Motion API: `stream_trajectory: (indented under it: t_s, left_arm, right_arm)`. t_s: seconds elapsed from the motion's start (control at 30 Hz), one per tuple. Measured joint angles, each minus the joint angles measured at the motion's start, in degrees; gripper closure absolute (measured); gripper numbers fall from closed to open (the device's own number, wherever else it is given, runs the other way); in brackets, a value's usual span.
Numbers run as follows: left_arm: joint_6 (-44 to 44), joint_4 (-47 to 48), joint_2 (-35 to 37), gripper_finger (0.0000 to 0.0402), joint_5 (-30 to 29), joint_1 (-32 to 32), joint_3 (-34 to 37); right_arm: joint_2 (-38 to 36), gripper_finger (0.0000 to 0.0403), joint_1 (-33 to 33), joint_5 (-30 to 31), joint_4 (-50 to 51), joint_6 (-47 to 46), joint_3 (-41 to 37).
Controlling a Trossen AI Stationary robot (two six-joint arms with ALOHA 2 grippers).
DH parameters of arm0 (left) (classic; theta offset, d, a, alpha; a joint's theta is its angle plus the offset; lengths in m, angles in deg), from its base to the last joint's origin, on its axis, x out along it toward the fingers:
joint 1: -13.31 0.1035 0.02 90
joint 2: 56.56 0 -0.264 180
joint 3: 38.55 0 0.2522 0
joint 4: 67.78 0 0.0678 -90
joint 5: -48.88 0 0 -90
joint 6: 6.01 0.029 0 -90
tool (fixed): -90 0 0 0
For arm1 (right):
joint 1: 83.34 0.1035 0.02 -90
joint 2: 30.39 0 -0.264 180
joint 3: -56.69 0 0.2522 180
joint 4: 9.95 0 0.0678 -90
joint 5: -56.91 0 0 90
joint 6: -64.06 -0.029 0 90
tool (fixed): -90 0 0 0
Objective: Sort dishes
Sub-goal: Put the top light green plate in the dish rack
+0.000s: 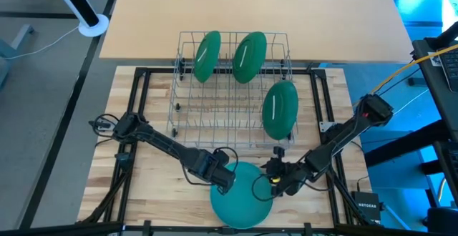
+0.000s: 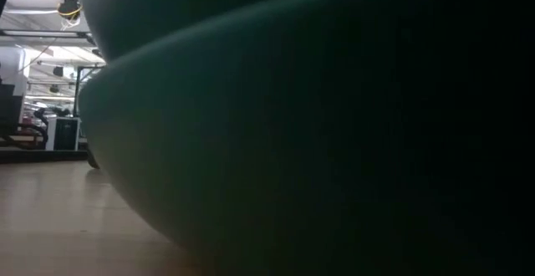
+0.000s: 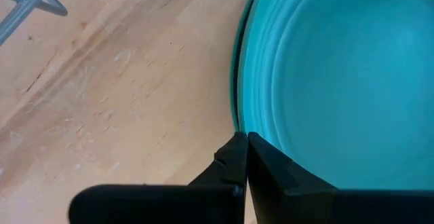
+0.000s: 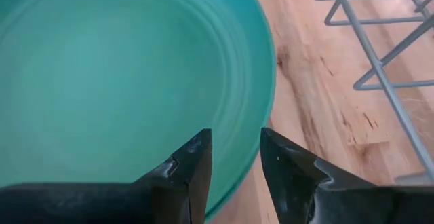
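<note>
Left gripper: the left gripper (image 3: 242, 142) is clenched, its two fingers pressed together with nothing between them; the tips sit at the left rim of the teal plate (image 1: 242, 197).
Right gripper: the right gripper (image 4: 235, 139) has its fingers parted a little, one on each side of the rim of the same plate; whether the fingers press on the rim, I cannot tell.
Teal plate: it lies at the front edge of the wooden table (image 1: 154, 114), between the two grippers, just in front of the wire rack (image 1: 232, 96). In the low view it fills nearly the whole picture.
Green plates in rack: three stand on edge in the rack, two side by side in the back row (image 1: 207, 55) (image 1: 249, 56), one (image 1: 280, 109) nearer the front at the right side.
Rack to grippers: the rack stands behind both grippers, close to them but apart.
</note>
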Motion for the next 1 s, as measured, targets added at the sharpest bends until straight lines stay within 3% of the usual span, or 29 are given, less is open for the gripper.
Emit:
stream_trajectory:
  t_s: [0.23, 0.4, 0.57, 0.73, 1.0]
  left_arm:
    - [0.05, -0.07, 0.02, 0.0401, -0.42, 0.04, 0.0]
    - [0.0, -0.06, 0.02, 0.0401, -0.29, 0.02, 0.0]
    - [1.64, -0.02, 0.02, 0.0401, 5.07, -0.62, 0.0]
    - [2.66, -0.13, 0.02, 0.0401, 8.95, -1.65, 0.0]
    - [3.86, -7.82, -0.39, 0.0401, 7.1, -3.35, 0.07]
  right_arm:
    - [4.0, 0.0272, -0.44, 2.13, -2.1, 0.24, 0.0]
    - [5.02, 0.0272, -1.66, -0.08, -2.31, 0.24, 0.02]
    - [4.85, 0.0272, -1.46, 0.37, -2.61, 2.19, 0.48]
    - [4.8, 0.0272, -1.28, -5.48, -1.93, 2.62, 2.08]
    - [4.63, 0.0272, 4.57, -9.4, 11.23, -0.63, 11.38]
